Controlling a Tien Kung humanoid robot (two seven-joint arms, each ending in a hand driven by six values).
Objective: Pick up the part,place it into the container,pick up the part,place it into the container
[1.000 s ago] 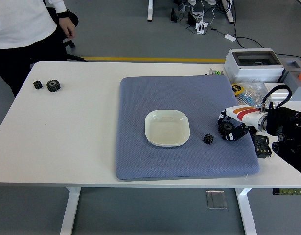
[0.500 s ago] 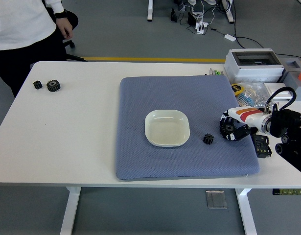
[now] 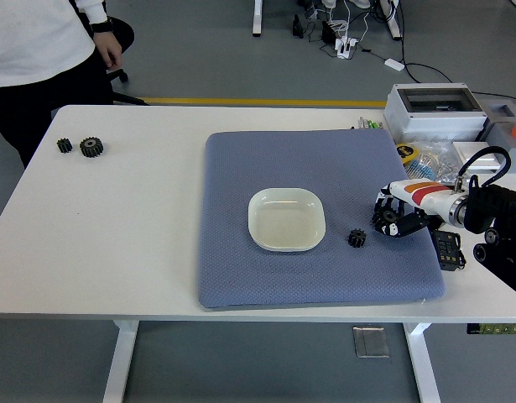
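On the blue-grey padded mat (image 3: 266, 168) sat your empty cream square dish (image 3: 287, 220). Your right hand (image 3: 393, 220) curled around a large black gear (image 3: 388, 222); the small black toothed gear (image 3: 357, 238) beside looked rigid, light — pinch its teeth.

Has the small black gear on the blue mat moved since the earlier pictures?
No. The small black gear lies at the same spot, right of the white dish, apart from the right hand.
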